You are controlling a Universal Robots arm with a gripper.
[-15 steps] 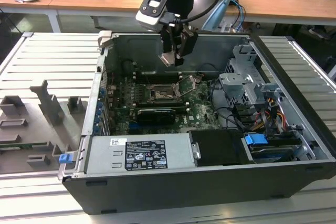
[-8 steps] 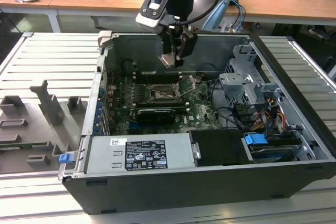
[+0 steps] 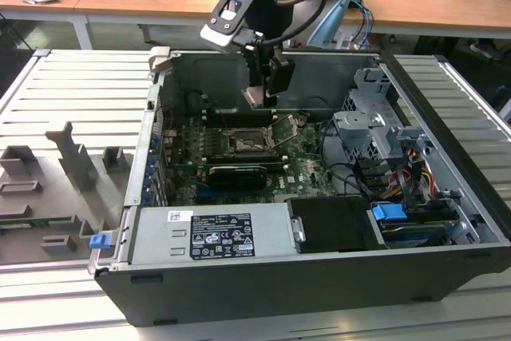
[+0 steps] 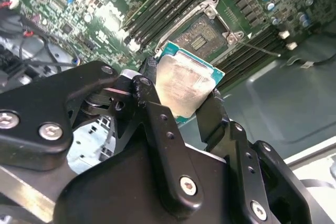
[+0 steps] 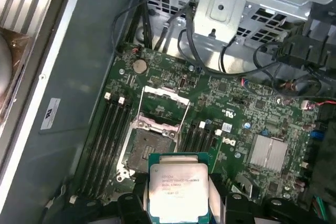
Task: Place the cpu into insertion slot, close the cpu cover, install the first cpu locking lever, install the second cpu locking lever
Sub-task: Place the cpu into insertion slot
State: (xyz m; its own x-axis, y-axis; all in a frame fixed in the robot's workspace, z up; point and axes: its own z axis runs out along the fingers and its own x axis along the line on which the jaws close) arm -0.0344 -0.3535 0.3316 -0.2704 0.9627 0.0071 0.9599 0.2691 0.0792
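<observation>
Status: step 1 in progress, nothing seated yet.

- The gripper (image 4: pixel 181 85) has its fingers (image 4: pixel 148 77) clamped on the cpu (image 4: pixel 190 76) by two opposite edges, with the silvery face toward the second wrist view. The grip looks square, with no visible tilt between the pads.
- In the exterior view the cpu (image 3: pixel 254 96) hangs in the air inside the open computer case (image 3: pixel 319 277). It is above the motherboard (image 5: pixel 236 114) and clear of it, not touching anything but the fingers.
- The insertion slot (image 5: pixel 148 148) is empty, with the dark contact field exposed. In the first wrist view the cpu (image 5: pixel 178 192) sits just beside the slot rather than over it, so I read it as near but not aligned. I can't judge the height gap beyond "clearly apart".
- The cpu cover (image 5: pixel 165 93) is swung up and open on the right side of the slot in the exterior view, so the path down looks unobstructed.
- Locking levers: too thin to pick out reliably. With the cover up they can't be latched.

Done: the cpu is picked and brought over the board. Left: seat the cpu, close the cover, and latch both levers. That's roughly a quarter of the way through, by my estimate.
</observation>
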